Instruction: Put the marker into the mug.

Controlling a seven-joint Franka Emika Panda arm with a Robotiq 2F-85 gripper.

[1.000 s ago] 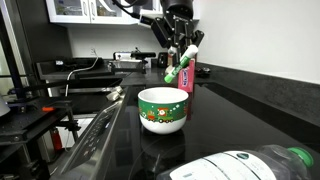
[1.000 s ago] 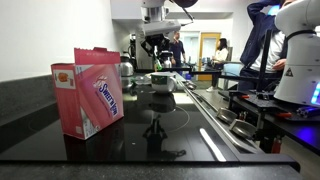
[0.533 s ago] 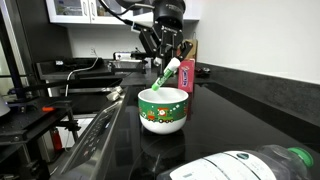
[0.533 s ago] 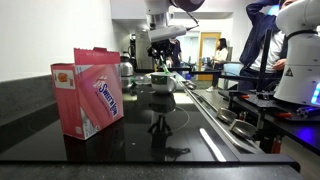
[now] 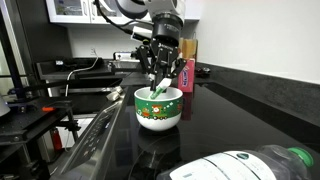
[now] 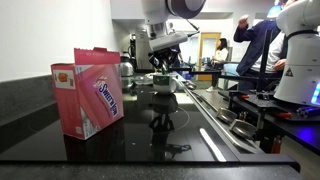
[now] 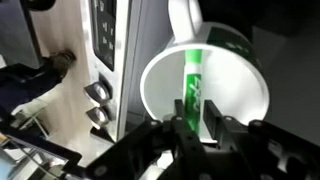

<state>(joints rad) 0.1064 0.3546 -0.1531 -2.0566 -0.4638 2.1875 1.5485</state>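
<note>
End effector (image 7: 196,124) clamped the marker (image 7: 192,80), tip hidden within the mug (image 5: 160,112). The pink box (image 6: 88,92), at 9 o'clock in an exterior view, apparently read "Sweet'N Low".

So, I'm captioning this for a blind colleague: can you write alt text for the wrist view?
Seen from above, the tool grips a green and white marker whose far end dips into a white mug. An appliance panel with knobs sits at the left.
</note>
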